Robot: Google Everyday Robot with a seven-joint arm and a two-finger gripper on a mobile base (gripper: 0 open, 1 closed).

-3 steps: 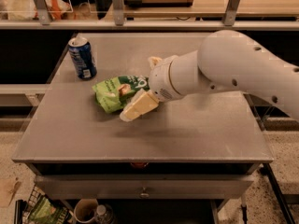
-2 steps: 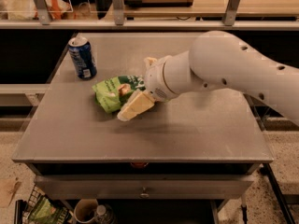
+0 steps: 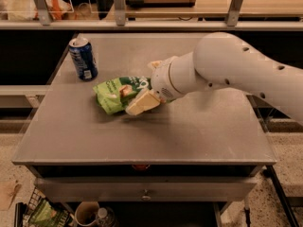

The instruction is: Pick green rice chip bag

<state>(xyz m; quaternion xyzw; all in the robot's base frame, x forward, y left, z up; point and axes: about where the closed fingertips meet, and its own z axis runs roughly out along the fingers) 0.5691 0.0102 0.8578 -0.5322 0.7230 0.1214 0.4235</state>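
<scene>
The robot's gripper is low over the flat grey metal table, at the end of the fat white arm. Its two cream fingers are spread wide apart. One end of the crinkly light-green rice chip bag sits between them. The rest of the bag sticks out past the fingers and lies on the table. A tall blue soda can stands upright a bit beyond the bag, away from the gripper.
</scene>
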